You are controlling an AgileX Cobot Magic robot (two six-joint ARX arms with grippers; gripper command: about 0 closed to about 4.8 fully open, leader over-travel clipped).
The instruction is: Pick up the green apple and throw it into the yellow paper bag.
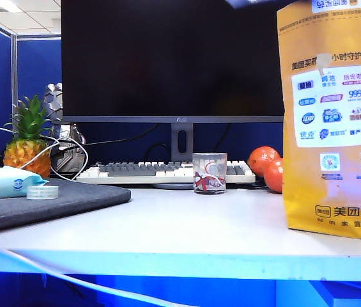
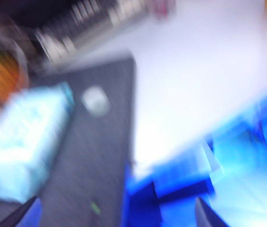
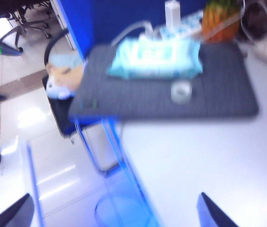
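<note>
I am hunting for the green apple and finding it in no view. It is not on the open worktop [image 1: 186, 220], nor on the grey mat [image 1: 71, 195], nor beside the two orange fruits [image 1: 266, 166], so I cannot tell which way it lies from either arm. The yellow paper bag [image 1: 333, 128] is standing upright at the right end of the worktop. Its mouth is above the frame, and the apple may be sitting inside it, which I am only guessing.

The left gripper [image 2: 114, 220] is hanging over the mat's near corner and the worktop edge in a badly smeared view. Its fingers [image 2: 208, 215] are spread wide with nothing between them. The right gripper [image 3: 112, 217] is looking along the worktop edge toward the wipes pack [image 3: 154, 59] and pineapple [image 3: 220, 21]. Its fingers [image 3: 212, 213] are likewise gaping and empty.

I am judging the right arm nearer to the bag, since that is its side.
</note>
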